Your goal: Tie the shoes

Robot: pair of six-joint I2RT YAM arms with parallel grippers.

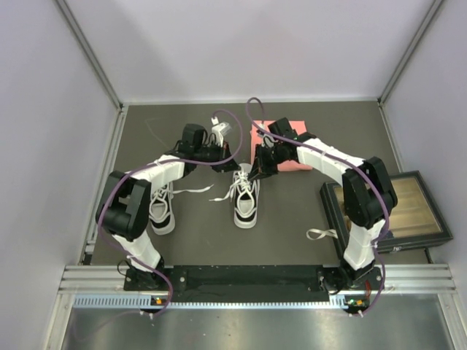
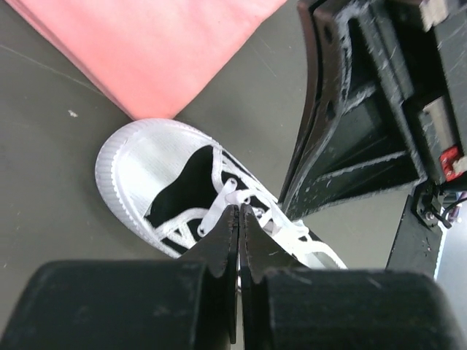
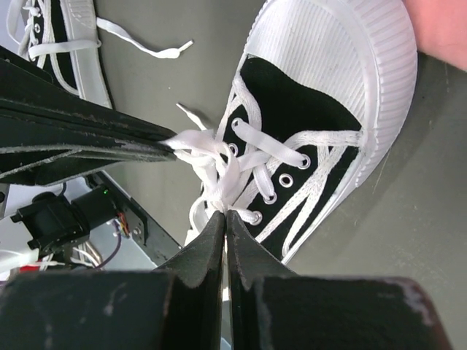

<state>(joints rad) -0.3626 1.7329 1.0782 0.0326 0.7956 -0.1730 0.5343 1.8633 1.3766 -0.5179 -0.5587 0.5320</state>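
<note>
The overhead camera is looking down on the whole desk (image 1: 292, 240); both wrist cameras are closely facing one sneaker (image 2: 146, 168).

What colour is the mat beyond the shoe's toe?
Pink mat; best seen in left wrist view.

White shoes (image 1: 246, 200), black panels (image 3: 292, 102) (ribbed toe caps (image 3: 343, 58)); pink cloth (image 2: 146, 51), grey table (image 1: 190, 233).

The heel of the white low-top sneaker with black side panels (image 2: 157, 171) is hidden behind the black fingers of the left gripper (image 2: 238, 213), and the flat pink pad (image 2: 146, 44) runs off the top edge. In the right wrist view the long white laces (image 3: 219, 164) vanish between the pressed-together fingers of the right gripper (image 3: 225, 216), and the other white-and-black sneaker (image 3: 69, 51) is cut by the upper left corner.
</note>
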